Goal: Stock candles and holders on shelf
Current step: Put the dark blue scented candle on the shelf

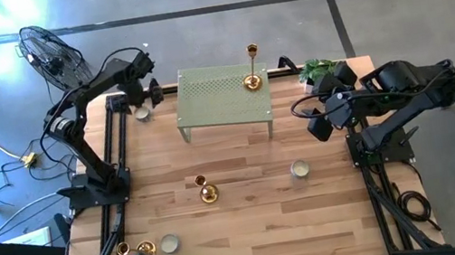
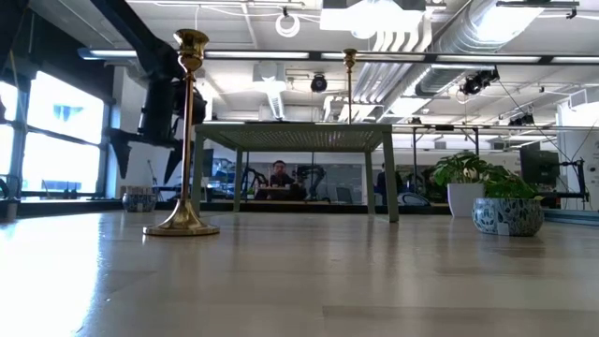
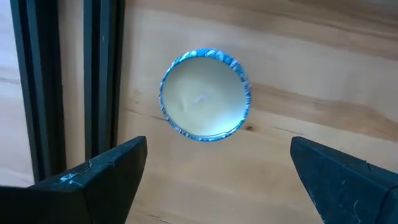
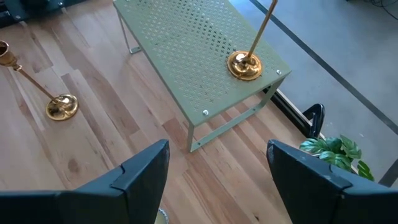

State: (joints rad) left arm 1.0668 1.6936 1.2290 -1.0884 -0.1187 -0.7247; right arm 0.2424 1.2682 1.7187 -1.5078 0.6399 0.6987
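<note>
The candle (image 3: 204, 94) now in question is the pale disc with a silvery rim lying flat on the wood at the upper left of the high view (image 1: 143, 113), just off the left end of the shelf (image 1: 223, 96) and beside the dark rail of the arm frame. The left gripper (image 1: 146, 93) hangs right over it, and in the left wrist view its fingers (image 3: 99, 171) stand wide apart with nothing between them; the candle lies ahead of the tips and roughly centred on the gap. Being round, it has no long axis to line up with, so the coming grasp seems to turn only on bringing the fingers forward and down to straddle it; the rail close alongside could foul one finger. This arm is plainly the nearer one. The right gripper (image 4: 217, 171), at the right of the high view beyond the shelf's right end, waits with its fingers spread and empty. One holder (image 1: 252, 80) already stands on the shelf's upper right corner; another holder (image 1: 208, 192) stands on the table at centre, with a second candle (image 1: 300, 168) to its right, and further holders (image 1: 145, 248) and a third candle (image 1: 169, 243) sit at the lower left. The low view shows both tall holders upright, which the overhead view cannot, and it also shows the open fingers over the candle.
</note>
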